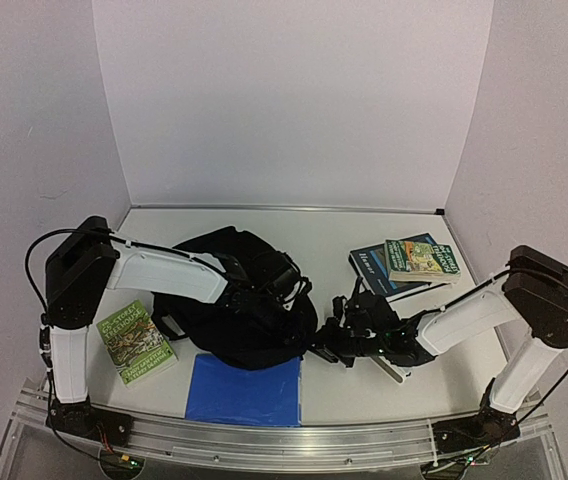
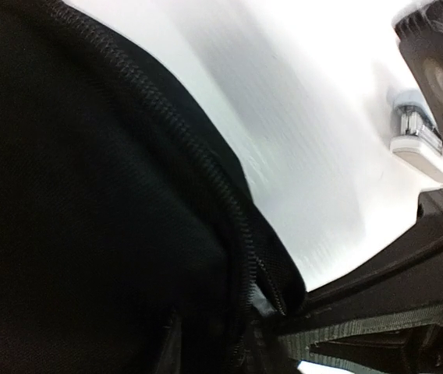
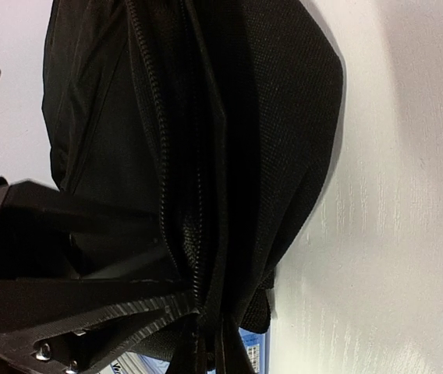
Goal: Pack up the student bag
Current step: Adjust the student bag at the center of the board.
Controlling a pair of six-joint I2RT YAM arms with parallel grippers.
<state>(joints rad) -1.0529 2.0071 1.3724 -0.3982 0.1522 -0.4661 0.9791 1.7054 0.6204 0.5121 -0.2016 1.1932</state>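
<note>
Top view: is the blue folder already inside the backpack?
No, the blue folder lies flat on the table just in front of the student bag, outside it.

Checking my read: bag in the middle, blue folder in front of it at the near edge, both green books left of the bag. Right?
Not quite. Only one green book lies left of the student bag; the second green book rests on a blue book to the bag's right, as the top external view shows. The rest stands.

left: green book (image 1: 136,343) flat on table (image 1: 334,232) | near edge: blue folder (image 1: 244,390) | right: second green book (image 1: 421,259) atop dark blue book (image 1: 376,270)
</note>
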